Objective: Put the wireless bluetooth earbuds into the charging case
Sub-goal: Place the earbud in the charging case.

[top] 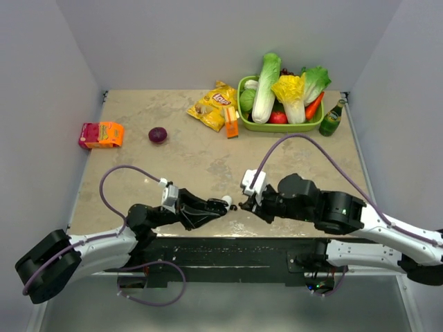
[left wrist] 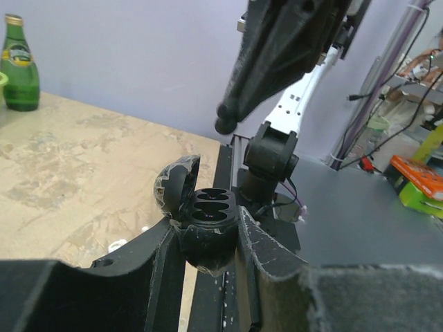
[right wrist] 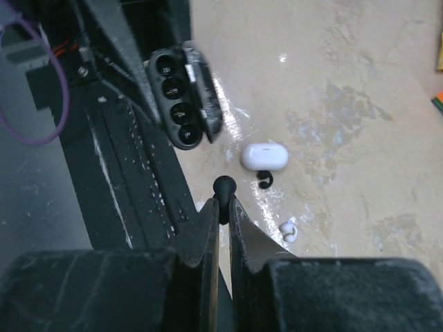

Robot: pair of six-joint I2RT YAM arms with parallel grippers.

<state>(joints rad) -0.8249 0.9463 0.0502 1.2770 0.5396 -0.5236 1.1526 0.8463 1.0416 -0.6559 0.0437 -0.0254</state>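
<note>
Black and glossy, one earbud (right wrist: 222,185) sits pinched at the very tips of the right gripper (right wrist: 221,207), whose fingers are almost fully closed on it. It hangs in the air just short of the black charging case (right wrist: 178,97). The left gripper (left wrist: 208,238) clamps that case around its body with its jaws partly spread. The lid (left wrist: 176,187) is flipped back and the sockets face the incoming bud.

The step in hand looks like seating this bud. To do it well, I would centre the bud over one socket and turn the wrist so its shape matches the recess. Then lower slowly and let go only once it has settled (a bud held by so little may pivot if it catches the rim). The left arm should simply keep the case steady.

The sockets of the black case look empty, though dark plastic in dark wells makes that hard to confirm. On the table (right wrist: 360,83) below lies a second black bud (right wrist: 265,180), just beside a closed white case (right wrist: 264,155), so its contents cannot be seen. A white bud (right wrist: 287,230) lies near them.

Well apart, at the back of the table, a green basket (top: 297,126) is heaped with leafy vegetables, a carrot and something red. A green bottle (top: 332,117) stands just beside it.
</note>
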